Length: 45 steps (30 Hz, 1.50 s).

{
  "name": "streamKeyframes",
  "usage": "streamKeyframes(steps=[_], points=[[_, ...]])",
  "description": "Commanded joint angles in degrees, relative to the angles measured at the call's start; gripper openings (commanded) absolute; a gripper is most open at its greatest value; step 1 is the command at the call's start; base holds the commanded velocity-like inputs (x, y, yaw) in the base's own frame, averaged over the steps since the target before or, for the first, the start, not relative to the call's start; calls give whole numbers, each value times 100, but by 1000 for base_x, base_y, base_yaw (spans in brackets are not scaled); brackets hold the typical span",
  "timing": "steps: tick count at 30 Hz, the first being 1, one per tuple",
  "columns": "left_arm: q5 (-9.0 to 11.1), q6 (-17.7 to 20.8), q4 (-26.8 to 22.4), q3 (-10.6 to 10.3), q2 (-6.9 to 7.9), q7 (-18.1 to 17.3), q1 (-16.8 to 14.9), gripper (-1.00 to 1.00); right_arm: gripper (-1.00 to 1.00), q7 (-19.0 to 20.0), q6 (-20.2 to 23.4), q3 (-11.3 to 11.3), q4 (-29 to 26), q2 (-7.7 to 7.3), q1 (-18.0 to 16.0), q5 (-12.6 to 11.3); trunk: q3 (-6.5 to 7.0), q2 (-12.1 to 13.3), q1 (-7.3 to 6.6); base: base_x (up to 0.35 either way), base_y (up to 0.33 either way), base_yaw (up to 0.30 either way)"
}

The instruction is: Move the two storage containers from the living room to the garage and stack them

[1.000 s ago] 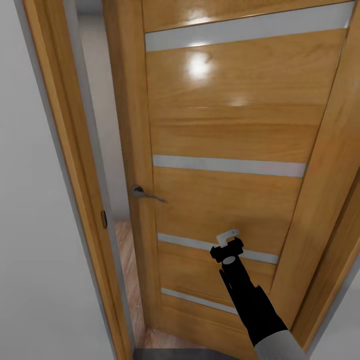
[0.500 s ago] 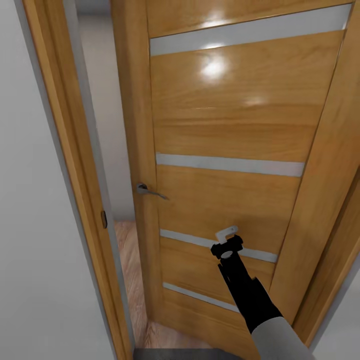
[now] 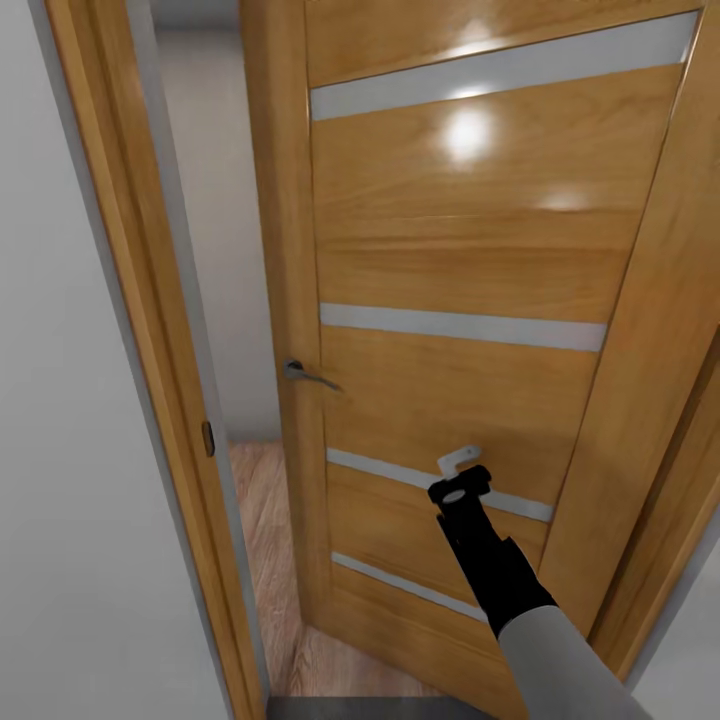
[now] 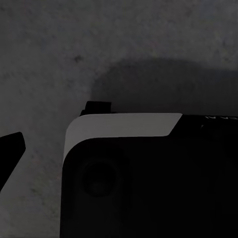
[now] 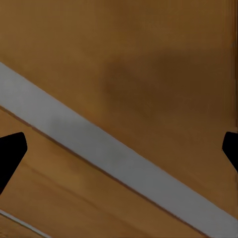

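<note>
1. The right gripper's (image 5: 119, 148) fingers (image 5: 10, 148) stand wide apart with nothing between them; in the right wrist view their two dark tips sit at opposite edges, and the wooden door (image 3: 460, 300) spans the gap between them.
2. In the head view the right gripper (image 3: 458, 462) is at the door's lower half, its pale tip just beside or touching the wood; contact cannot be told.
3. A grey inlay strip (image 5: 109, 158) of the door runs slantwise across the space between the fingertips; in the head view it is the third strip (image 3: 440, 485) from the top.
4. The metal lever handle (image 3: 305, 374) sits on the door's edge, above the fingers and well apart from them, toward the left arm's side.
5. Beyond the door's edge is a gap beside the wooden door frame (image 3: 130, 300), with light wood plank floor (image 3: 260, 540) and a pale wall behind it.
6. In the left wrist view one dark finger (image 4: 10, 153) of the left gripper hangs over dark grey speckled concrete floor (image 4: 124, 39), beside a black and white part of the robot's own body (image 4: 148, 173); whether those fingers are apart or together cannot be told.
7. The storage containers cannot be placed from these views.
</note>
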Motion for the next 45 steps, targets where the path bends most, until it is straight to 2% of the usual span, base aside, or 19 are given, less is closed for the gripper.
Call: streamKeyframes(steps=[1,4,7,12,15,22,27,33,38,39,42,45], points=[[32,0,-12,2,-1,1,5,100,100,-91,81,8,23,-5,-50,150,-4,-3,0,0,0,0],[32,0,-12,1,-1,1,6,100,100,-233,110,4,142,-5,-129,148,-4,-3,0,0,0,0],[32,-2,-11,-1,-3,1,5,100,100,-603,127,2,367,-3,-213,147,-4,-3,0,0,0,0],[32,-3,-12,1,-8,1,5,100,100,-774,127,1,723,-4,-375,147,-4,-3,0,0,0,0],[32,-2,-12,1,-9,1,5,100,100,-783,131,1,816,-5,-421,147,-4,-3,0,0,0,0],[32,-3,-10,-2,-10,1,6,100,100,-848,124,1,1487,-4,-774,147,-4,-3,0,0,0,0],[28,-5,-12,-2,-10,-3,5,100,100,-913,127,1,1583,-3,-830,147,-4,-3,0,0,0,0],[9,-9,-12,-2,-10,-8,5,100,100,-952,106,1,2014,3,-1134,147,-4,-3,0,0,0,0],[6,-9,-12,-2,-10,-10,5,100,100,-1012,99,1,2109,-3,-1192,147,-4,-3,0,0,0,0],[6,-9,-12,-2,-10,-12,5,100,100,-1053,53,8,2345,-10,-1379,147,-4,-3,0,0,0,0],[6,-9,-12,-2,-10,-16,5,100,100,-1088,-69,10,2745,-13,-1590,147,-4,-3,0,0,0,0],[6,-9,-12,-2,-10,-17,5,100,100,-1094,-131,10,2823,-13,-1627,147,-4,-3,0,0,0,0]])
